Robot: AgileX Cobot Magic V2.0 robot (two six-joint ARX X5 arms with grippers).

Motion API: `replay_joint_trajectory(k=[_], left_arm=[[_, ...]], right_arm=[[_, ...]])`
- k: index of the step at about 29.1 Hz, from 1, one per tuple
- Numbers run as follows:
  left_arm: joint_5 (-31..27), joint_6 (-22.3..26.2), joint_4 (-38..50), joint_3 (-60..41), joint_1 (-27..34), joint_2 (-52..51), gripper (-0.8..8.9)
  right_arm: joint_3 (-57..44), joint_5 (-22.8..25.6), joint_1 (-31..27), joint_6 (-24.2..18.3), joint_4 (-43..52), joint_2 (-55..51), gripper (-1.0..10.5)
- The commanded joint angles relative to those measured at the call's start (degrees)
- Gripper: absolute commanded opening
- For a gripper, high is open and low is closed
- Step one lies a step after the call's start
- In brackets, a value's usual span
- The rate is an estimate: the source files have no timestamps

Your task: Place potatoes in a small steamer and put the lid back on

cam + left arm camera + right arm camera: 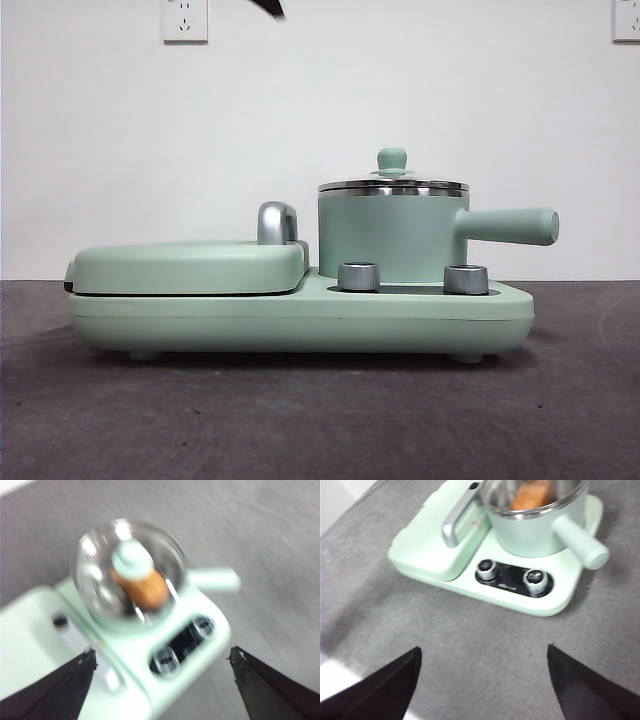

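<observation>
The small steamer stands on the right half of a mint-green cooker base, with its side handle pointing right. The glass lid with its green knob sits on the steamer's rim. In the front view the potato is hidden. It shows through the lid in the blurred left wrist view and inside the steamer in the right wrist view. My left gripper is open and empty above the cooker. My right gripper is open and empty over the grey table, away from the cooker.
A flat mint-green griddle cover with a chrome handle fills the left half of the base. Two steel dials sit on the base's front. A black arm tip shows at the top edge. A white wall stands behind.
</observation>
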Motion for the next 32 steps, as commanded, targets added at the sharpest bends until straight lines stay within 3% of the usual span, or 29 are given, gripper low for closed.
replay_joint_trajectory(k=[1, 5, 9, 21, 27, 30, 32], left_arm=[[-0.1, 0.4, -7.0, 1.4, -1.4, -3.3, 4.38], [-0.1, 0.1, -13.7, -0.4, -2.6, -8.0, 4.38], [-0.1, -2.1, -13.2, -7.7, -3.1, -16.4, 4.38], [-0.1, -12.5, 3.2, -39.9, -3.1, -50.8, 4.37], [-0.1, -16.3, 4.3, -50.1, -3.1, -62.7, 4.18], [-0.1, -16.4, 3.7, -51.1, -3.1, -65.1, 2.65], [-0.1, -16.5, 2.9, -51.1, -3.1, -65.6, -0.25]], right_arm=[[0.3, -2.0, 0.6, -1.2, 0.7, 0.3, 4.0], [0.3, -2.4, 0.6, -1.6, 1.1, 0.3, 4.0], [0.3, -3.5, 0.6, -1.7, 2.0, 0.3, 4.0], [0.3, -6.4, 0.6, -2.0, 2.8, 0.3, 4.0], [0.3, -6.4, 0.6, -2.0, 2.8, 0.3, 4.0], [0.3, -6.4, 0.6, -2.0, 2.8, 0.3, 3.5], [0.3, -6.4, 0.6, -2.0, 2.8, 0.3, 0.6]])
